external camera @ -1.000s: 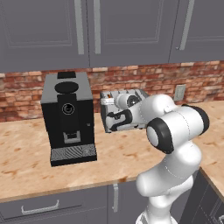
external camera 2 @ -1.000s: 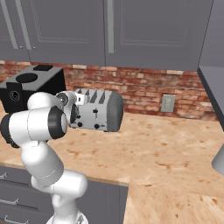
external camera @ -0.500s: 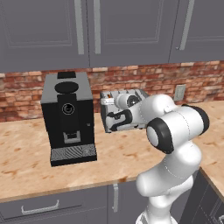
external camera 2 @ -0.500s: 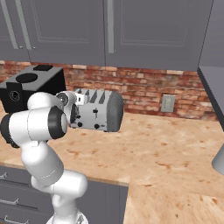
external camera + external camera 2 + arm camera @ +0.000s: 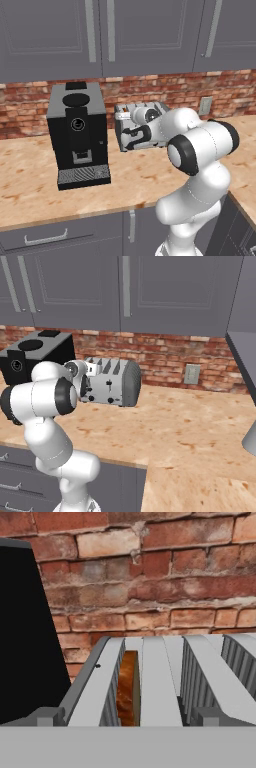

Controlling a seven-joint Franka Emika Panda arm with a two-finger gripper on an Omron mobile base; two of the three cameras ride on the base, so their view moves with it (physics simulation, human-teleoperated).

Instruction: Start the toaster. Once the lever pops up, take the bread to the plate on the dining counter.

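- Toaster is a boxy, shiny silver-grey metal box with rounded ends. It sits on the speckled tan counter, right against the red brick wall.
- Long slots run along the toaster's flat top. Small dark knobs dot its front face in the right base view.
- Bread stands on its edge deep in the left slot of the toaster, seen from the hand view. It is thin, with a tan face and a rough brown crust.
- Thin wire ribs line the walls of the toaster's slots.
- Coffee machine is a tall, smooth black box. It stands just left of the toaster, a small gap between them. It has a ridged tray at its foot and a round lid on top.
- Gripper is dark and sits right at the toaster's front face, on the side near the coffee machine. Its jaws are spread as wide as they go, and nothing is held between them.
- Robot arm is round, white and glossy with dark rings at its joints. It bends in from the right of the toaster.
- Grey cabinets with long metal handles hang above the toaster.
- Small grey wall socket sits on the bricks to the right of the toaster.
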